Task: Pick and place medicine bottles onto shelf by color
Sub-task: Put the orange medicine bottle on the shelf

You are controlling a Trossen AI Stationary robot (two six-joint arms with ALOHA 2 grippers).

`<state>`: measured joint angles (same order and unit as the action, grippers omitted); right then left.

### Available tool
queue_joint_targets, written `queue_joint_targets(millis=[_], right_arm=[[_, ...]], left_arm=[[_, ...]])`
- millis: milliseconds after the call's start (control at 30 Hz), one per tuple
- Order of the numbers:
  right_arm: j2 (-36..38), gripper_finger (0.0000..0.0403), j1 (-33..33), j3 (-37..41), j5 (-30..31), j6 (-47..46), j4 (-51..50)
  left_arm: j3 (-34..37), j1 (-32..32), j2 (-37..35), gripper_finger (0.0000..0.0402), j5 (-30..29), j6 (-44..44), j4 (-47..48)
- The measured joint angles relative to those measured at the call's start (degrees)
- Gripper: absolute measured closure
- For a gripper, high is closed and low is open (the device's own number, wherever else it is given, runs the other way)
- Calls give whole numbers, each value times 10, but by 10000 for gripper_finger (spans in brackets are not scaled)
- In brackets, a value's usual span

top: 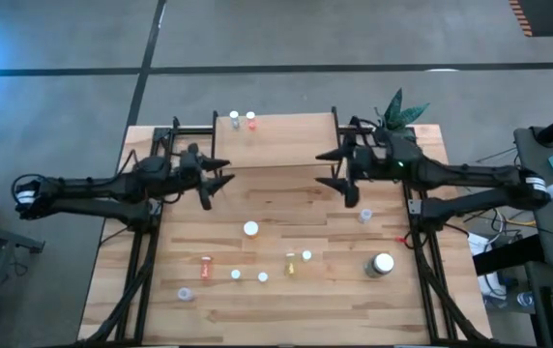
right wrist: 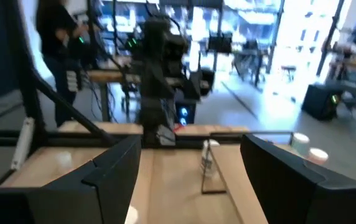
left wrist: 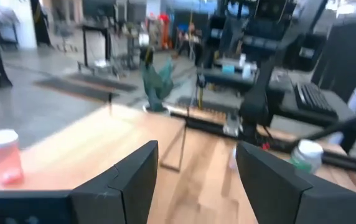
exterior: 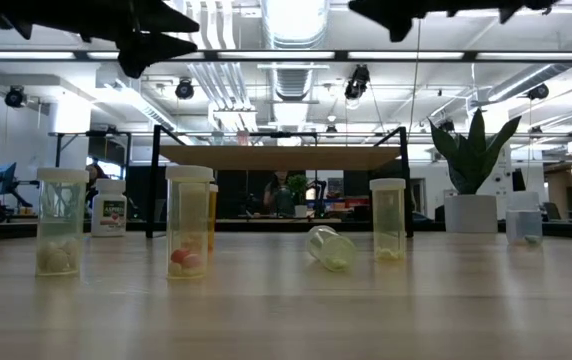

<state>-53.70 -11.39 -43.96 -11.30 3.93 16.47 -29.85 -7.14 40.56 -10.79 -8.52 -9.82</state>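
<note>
Hovering with empty, parted fingers at either front corner of the shelf, the left claw and the right claw face each other across the light-wood board, both raised well above the surface. Neither grasps anything; the wrist views show daylight between each pair of dark fingers. Two bottles, a white one and a red one, stand at the shelf's back edge, beyond and to the inside of the left claw. The rest of the medicine bottles lie on the near side of both claws, scattered across the open planks: a white-capped bottle stands upright almost midway between the arms, slightly closer to the left claw; a clear bottle sits just below and outside the right claw, plainly the nearest pick for that arm. Farther out lie an orange bottle on its side, a yellow bottle, and a large dark bottle toward the right arm's side. The next reach likely means turning down and away from the shelf.
</note>
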Motion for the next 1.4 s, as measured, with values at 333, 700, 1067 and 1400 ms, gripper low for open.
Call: queue_joint_targets(millis=[333,700,1067,1400], right_arm=[[59,136,49,125,0,-3,133],[59,136,52,156,0,7,156],[59,136,51,159,-1,32,155],[43,136,51,159,-1,36,154]], left_arm=[[-35,82,103,200,-1,-56,110],[-59,173,266,200,3,-112,124],[-146,164,371,133,16,-117,253],[-231,138,451,82,41,-48,350]])
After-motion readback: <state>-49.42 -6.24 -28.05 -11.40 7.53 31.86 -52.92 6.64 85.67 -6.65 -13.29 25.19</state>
